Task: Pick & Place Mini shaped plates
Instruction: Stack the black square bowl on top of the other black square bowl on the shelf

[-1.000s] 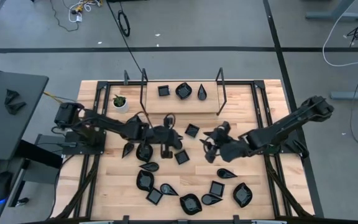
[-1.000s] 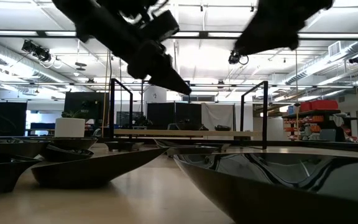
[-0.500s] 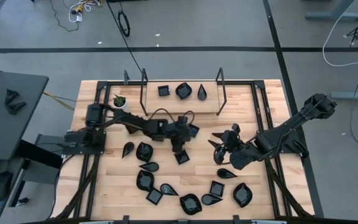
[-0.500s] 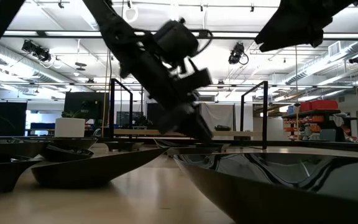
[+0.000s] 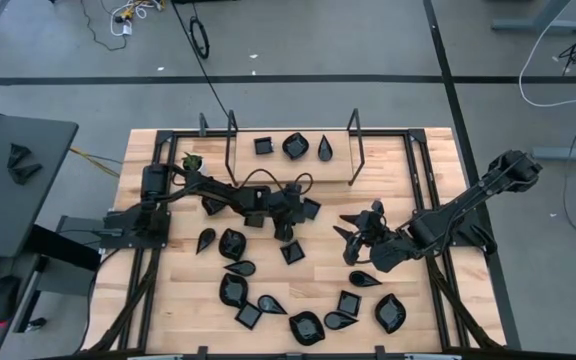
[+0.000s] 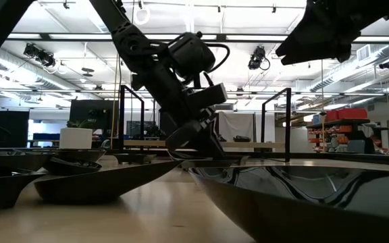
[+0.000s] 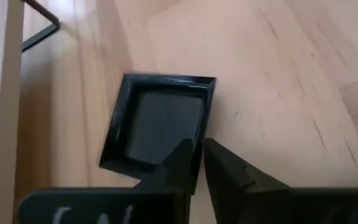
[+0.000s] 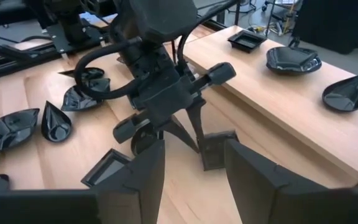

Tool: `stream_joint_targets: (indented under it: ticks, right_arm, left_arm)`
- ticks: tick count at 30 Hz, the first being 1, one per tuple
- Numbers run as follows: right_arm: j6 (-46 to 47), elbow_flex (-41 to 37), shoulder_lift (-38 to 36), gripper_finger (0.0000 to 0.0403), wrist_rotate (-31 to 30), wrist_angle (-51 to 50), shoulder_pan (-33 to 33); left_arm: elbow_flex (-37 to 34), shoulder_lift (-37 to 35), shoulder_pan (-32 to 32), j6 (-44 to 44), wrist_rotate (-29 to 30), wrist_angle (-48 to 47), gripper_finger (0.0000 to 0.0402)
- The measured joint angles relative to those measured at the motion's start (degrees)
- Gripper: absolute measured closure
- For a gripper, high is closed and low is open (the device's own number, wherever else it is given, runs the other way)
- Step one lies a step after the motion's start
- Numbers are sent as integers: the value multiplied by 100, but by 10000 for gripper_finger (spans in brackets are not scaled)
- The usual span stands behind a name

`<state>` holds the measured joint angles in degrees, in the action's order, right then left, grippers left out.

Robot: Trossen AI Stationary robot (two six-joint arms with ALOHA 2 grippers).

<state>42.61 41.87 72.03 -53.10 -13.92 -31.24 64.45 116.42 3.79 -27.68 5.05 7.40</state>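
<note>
Several glossy black mini shaped plates lie on the wooden table, most of them near the front edge. My left gripper is down at a small square plate in the middle of the table and is shut on its rim. My right gripper hangs open above the table just right of it, with nothing between its fingers. A second square plate lies nearer the front. My left gripper pinches one side wall of the square plate near a corner, with one finger inside the dish and the other outside it. The fingers come slanting down from the table's left. The plate lies flat on the table.
A raised wooden shelf on a black rack stands at the far side, bearing three plates. A white pot with a green plant stands at the far left. Teardrop and round plates lie left of my left gripper.
My left gripper has swung toward the table's right and far side and come down from well above the table onto the square plate, rolling as it went. My right gripper has drawn back a little toward the right edge.
</note>
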Motion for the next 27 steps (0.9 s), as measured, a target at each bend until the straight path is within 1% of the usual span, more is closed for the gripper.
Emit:
stream_joint_targets:
  ticks: [4,8,11,13,16,20,24,27]
  right_arm:
    - [-134,-2,0,234,4,65,0]
    - [-153,-2,0,234,2,93,0]
    - [-164,-2,0,234,2,90,2]
    - [-175,-2,0,234,4,91,2]
    - [-173,-2,1,234,2,92,2]
    - [-175,-2,2,234,5,95,2]
    - [-190,-2,2,234,4,108,2]
    - [-190,-2,2,234,4,122,2]
  left_arm:
    - [0,-7,-49,2,-78,44,393]
    - [0,-35,-166,120,-52,65,396]
    - [0,-169,-341,301,138,78,398]
    - [0,-315,-484,363,392,69,399]
    - [-6,-660,-687,441,926,-123,399]
    - [-2,-1303,-785,452,1564,-721,400]
    - [-2,-1955,-548,356,2289,-1600,400]
    - [0,-2309,-128,297,2431,-2225,400]
